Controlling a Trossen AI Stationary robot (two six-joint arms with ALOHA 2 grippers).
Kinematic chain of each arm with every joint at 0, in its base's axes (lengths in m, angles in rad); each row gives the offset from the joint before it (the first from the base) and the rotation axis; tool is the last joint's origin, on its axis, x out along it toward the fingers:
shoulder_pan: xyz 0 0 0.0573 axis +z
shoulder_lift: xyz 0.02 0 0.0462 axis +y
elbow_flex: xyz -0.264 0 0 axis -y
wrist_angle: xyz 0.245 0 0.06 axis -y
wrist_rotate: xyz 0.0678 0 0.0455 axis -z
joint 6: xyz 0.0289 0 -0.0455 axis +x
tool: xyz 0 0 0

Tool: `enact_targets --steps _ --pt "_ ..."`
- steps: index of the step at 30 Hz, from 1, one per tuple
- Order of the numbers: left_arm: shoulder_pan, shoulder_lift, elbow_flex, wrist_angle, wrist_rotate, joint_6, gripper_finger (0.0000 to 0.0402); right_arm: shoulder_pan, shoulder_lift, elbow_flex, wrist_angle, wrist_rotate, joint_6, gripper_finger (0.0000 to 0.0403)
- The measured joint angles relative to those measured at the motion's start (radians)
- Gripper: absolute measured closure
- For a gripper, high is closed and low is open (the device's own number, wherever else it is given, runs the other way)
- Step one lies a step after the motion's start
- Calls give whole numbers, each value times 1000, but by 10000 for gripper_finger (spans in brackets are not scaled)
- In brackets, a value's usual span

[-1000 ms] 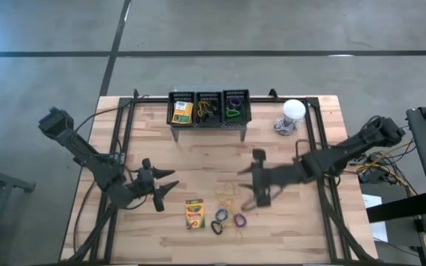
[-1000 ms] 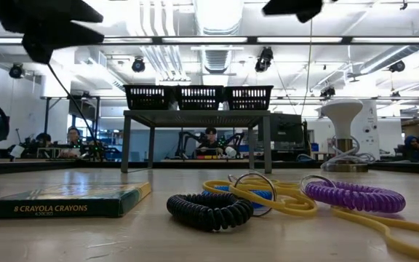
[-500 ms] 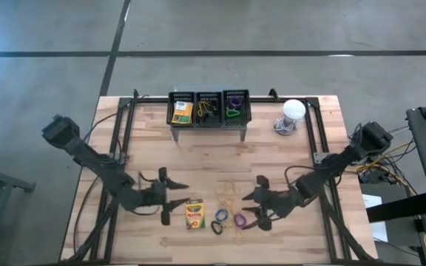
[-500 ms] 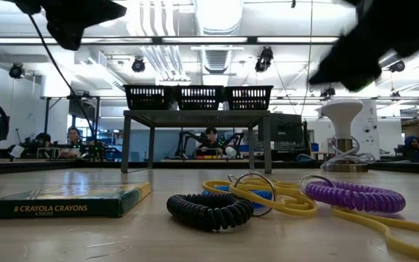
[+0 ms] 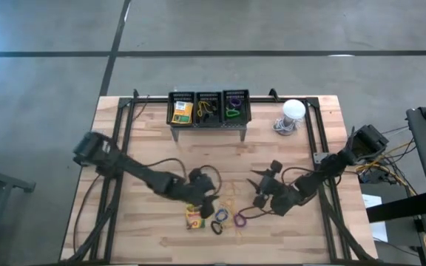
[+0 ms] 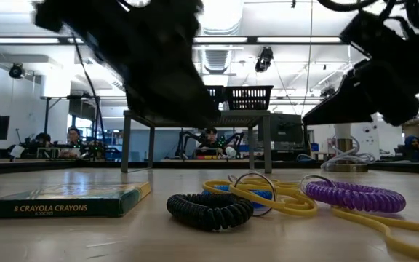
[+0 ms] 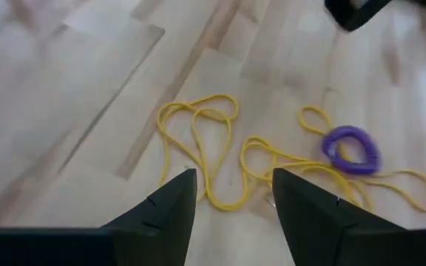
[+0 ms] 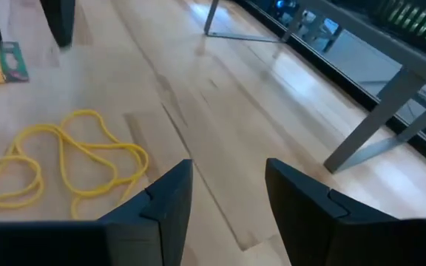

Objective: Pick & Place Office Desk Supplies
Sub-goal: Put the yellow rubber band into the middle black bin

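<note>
A yellow-and-green crayon box (image 5: 193, 216) lies flat near the table's near edge, also in the low view (image 6: 64, 202). To its right lie thin yellow rubber bands (image 5: 228, 195), a black loop (image 6: 209, 207), a purple loop (image 6: 351, 196) and a blue loop (image 5: 221, 215). My left gripper (image 5: 207, 201) hovers open above the crayon box's far right corner, and the rubber bands (image 7: 205, 148) show past its fingers. My right gripper (image 5: 257, 193) is open just right of the rubber bands (image 8: 72, 159) and points toward them.
At the far edge a grey perforated stand (image 5: 208, 109) carries three black baskets holding a crayon box, yellow bands and coloured loops. A white dome-shaped object (image 5: 293, 111) stands to its right. Bare wood lies between the stand and the grippers. People sit in the room behind.
My left gripper has moved toward the table's right, from left of the crayon box to above it, and has come down low. My right gripper swung toward the near edge, then back a little, and has dropped into the low view. The supplies have not moved.
</note>
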Motion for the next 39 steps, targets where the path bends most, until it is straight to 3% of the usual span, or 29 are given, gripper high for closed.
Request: enact_targets --steps 4,10,15,20,23,27,33,39 --pt "58 117 56 57 64 35 229 -5 -5 -59 120 0 -70 245" --pt "89 222 85 62 77 76 259 -4 -5 -130 276 -24 -97 255" --pt "94 239 83 65 53 80 302 -4 -5 -152 324 -102 -92 259" --pt "96 239 71 66 30 103 384 -2 -5 -171 343 -102 -62 259" --pt "98 237 70 64 29 109 396 -2 -5 -186 342 -103 -26 261" --pt "101 164 81 -44 14 108 399 -2 -4 -208 341 -103 30 266" --pt "86 -72 86 -215 -113 105 400 -2 -4 -212 333 -103 91 272" --pt "68 -199 19 -209 -160 90 401 -2 -4 -211 333 -103 93 276"
